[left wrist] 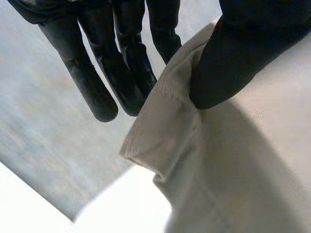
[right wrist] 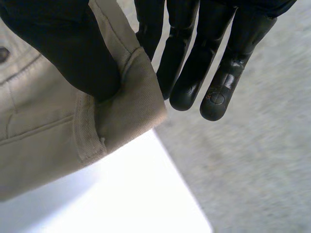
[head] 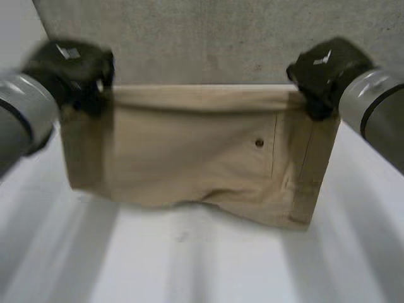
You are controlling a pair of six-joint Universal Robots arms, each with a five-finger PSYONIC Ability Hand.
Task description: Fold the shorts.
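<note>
Black thumb and straight fingers (left wrist: 97,92) of the left hand (head: 76,69) pinch one upper corner of the tan shorts (head: 189,151). The right hand (head: 322,72) pinches the other upper corner, thumb on the front face. The shorts hang spread between both hands, by the far edge of the white table (head: 202,271). Cannot tell whether the hem touches the table.

White table (head: 189,265); tan shorts (head: 202,158) hang over far part, lower hem at surface, contact unclear.
</note>
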